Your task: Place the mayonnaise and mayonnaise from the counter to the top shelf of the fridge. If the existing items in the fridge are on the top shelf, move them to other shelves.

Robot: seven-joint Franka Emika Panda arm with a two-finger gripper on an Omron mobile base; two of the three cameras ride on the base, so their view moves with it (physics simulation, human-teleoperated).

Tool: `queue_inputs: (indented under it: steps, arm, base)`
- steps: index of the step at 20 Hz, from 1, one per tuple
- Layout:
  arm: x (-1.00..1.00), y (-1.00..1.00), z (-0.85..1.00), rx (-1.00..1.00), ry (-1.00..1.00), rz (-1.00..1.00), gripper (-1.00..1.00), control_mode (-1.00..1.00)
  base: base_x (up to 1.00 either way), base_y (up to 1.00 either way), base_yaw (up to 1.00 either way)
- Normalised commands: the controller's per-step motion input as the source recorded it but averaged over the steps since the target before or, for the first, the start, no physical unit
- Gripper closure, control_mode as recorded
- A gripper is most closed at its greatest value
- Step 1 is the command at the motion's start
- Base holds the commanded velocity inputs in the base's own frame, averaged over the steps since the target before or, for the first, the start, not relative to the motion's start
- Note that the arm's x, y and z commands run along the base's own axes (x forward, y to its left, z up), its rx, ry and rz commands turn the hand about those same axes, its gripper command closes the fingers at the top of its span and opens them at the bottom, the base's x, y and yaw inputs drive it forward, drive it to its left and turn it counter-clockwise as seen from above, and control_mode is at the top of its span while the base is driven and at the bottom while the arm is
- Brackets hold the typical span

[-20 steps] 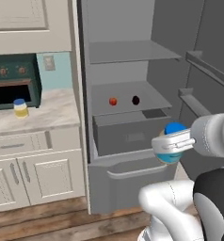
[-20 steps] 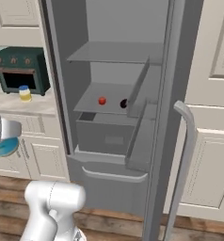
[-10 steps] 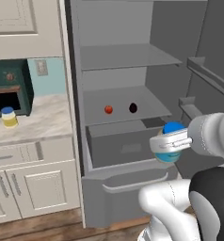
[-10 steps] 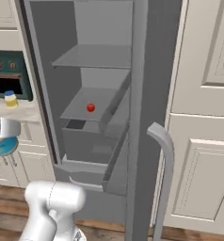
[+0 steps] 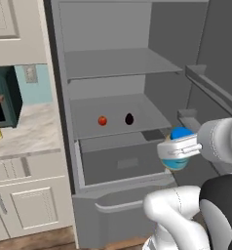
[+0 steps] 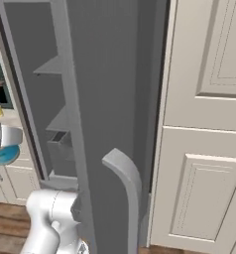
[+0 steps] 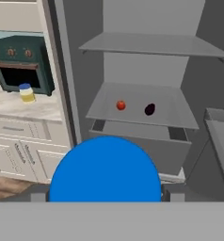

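Hand view, nearest first: a jar [image 7: 105, 169] of mayonnaise fills the bottom, its blue lid toward the camera, clamped in the tool [image 5: 179, 149], which hangs in front of the open fridge [image 5: 205, 63] at about drawer [image 7: 147, 146] height. Beyond it, the lower shelf [image 7: 132, 101] carries a red fruit [image 7: 120, 105] and a dark purple one [image 7: 149, 109]. The top shelf [image 7: 151, 44] lies bare, above and ahead of the tool, so the next move is probably up and forward. The second jar [image 7: 26, 92] stands far left on the counter [image 7: 20, 109].
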Motion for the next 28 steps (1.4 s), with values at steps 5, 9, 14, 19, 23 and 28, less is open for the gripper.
queue_inputs:
  steps: [5,9,14,19,23,28]
  arm:
    - [0.0,0.0,0.0,0.0,0.0,0.0,1.0,1.0]
    - [0.0,0.0,0.0,0.0,0.0,0.0,1.0,1.0]
    - [0.48,-0.07,0.78,0.0,-0.26,-0.02,1.0,-1.0]
    - [0.62,-0.15,0.94,0.0,-0.24,-0.04,1.0,-1.0]
    - [0.95,-0.28,0.6,0.0,-0.11,-0.02,1.0,-1.0]
    - [1.0,-0.36,0.2,0.0,0.0,0.0,1.0,-1.0]
  base:
    - [0.62,-0.22,0.0]
    - [0.61,-0.13,0.0]
    - [0.0,0.0,0.0]
    - [0.0,0.0,0.0]
    - [0.0,0.0,0.0]
    - [0.0,0.0,0.0]
